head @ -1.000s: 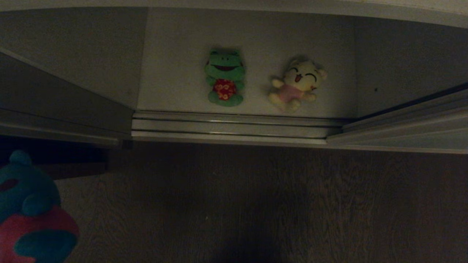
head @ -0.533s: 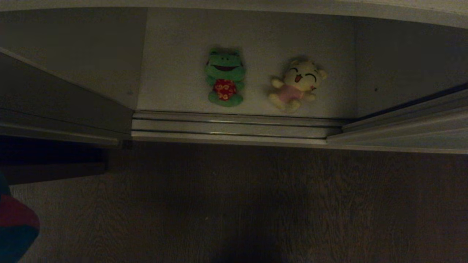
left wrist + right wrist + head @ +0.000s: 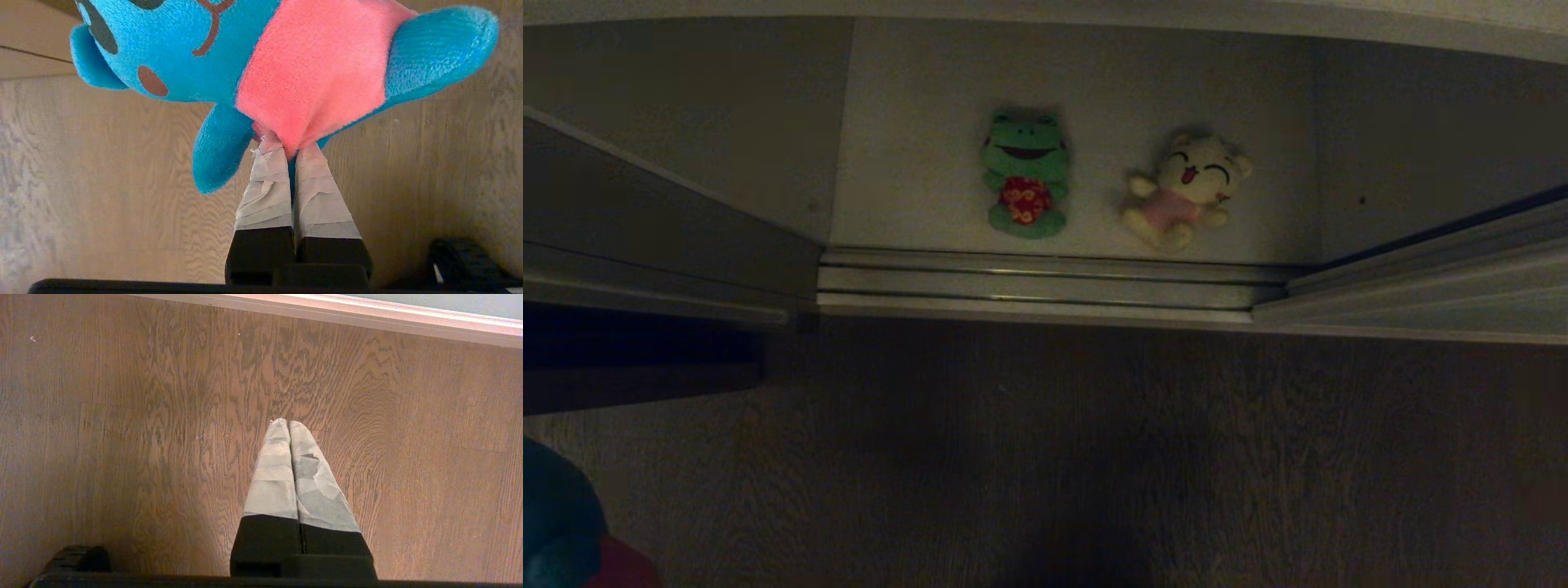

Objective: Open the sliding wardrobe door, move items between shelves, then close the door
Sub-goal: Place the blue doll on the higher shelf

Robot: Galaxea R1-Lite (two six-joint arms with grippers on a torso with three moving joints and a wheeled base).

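Pinching only a fold of the blue toy's (image 3: 229, 53) pink belly, the left tool (image 3: 288, 149) is clamped shut on it; the toy, hung just beyond the tips over the floor (image 3: 102, 183), could be dropped.

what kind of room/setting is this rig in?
Likely a bedroom or home-style room, facing an open sliding wardrobe: silver floor rails, a white shelf board holding a green plush frog and a yellow plush toy, brown wood-plank floor.
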